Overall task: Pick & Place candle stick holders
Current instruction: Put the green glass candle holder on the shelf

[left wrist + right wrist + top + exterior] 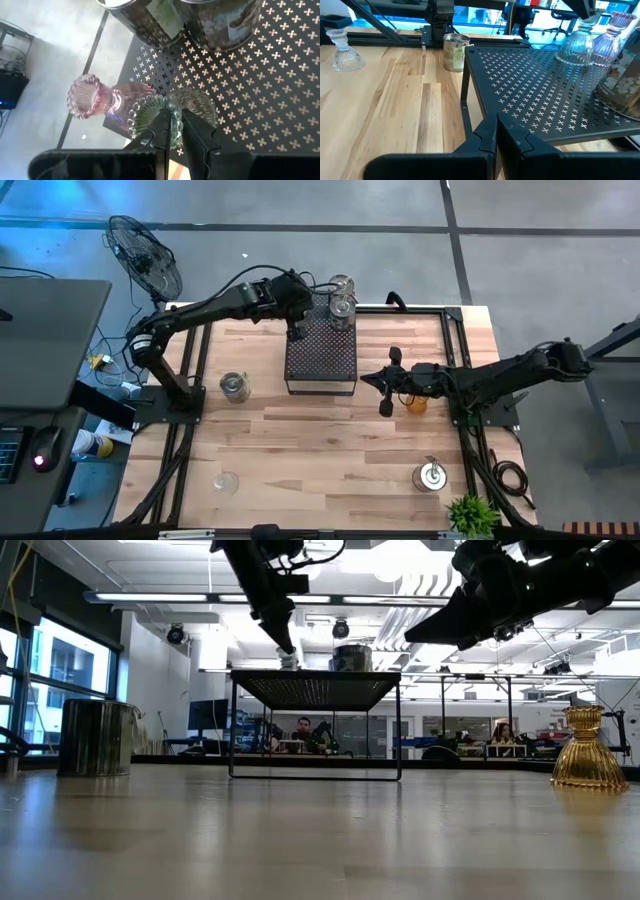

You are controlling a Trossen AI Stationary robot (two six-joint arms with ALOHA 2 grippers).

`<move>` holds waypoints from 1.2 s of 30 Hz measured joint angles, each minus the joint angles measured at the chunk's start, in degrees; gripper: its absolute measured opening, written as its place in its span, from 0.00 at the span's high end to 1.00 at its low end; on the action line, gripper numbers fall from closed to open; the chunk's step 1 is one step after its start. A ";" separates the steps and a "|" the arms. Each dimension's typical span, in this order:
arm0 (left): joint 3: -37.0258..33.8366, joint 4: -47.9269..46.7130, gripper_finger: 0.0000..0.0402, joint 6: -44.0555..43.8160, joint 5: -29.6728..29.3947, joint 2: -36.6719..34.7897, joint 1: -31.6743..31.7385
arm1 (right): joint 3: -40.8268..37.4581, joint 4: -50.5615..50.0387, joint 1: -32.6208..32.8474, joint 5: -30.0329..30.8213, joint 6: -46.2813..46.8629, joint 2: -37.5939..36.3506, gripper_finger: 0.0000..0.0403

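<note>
A clear glass candle stick holder (192, 107) stands on the black perforated box (320, 355), near its far left corner, with a pinkish holder (100, 97) right beside it. My left gripper (175, 132) is shut on the clear one; both holders also show in the right wrist view (577, 47). An amber holder (417, 402) stands on the table beside my right gripper (385, 385), which hovers shut and empty at the box's right side. Silvery tins (235, 387) (432, 476) and a clear holder (226, 480) stand on the table. My left gripper pinches the clear holder's beaded top rim (145, 112) between its two fingers. The fingers come from above, pointing down. The holder is upright, and its flared base (572, 57) rests on the box's perforated top.
Two patterned tins (342, 285) (342, 307) stand on the box's far edge, close to the left gripper. A fan (145, 255) stands beyond the table's far left corner and a small plant (470, 515) at the near right corner. Bare wood lies in the table's middle.
</note>
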 joint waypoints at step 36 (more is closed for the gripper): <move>-0.20 0.91 0.73 -0.74 -0.67 0.13 -1.15 | 0.00 0.11 -0.01 -1.21 -0.01 0.00 1.00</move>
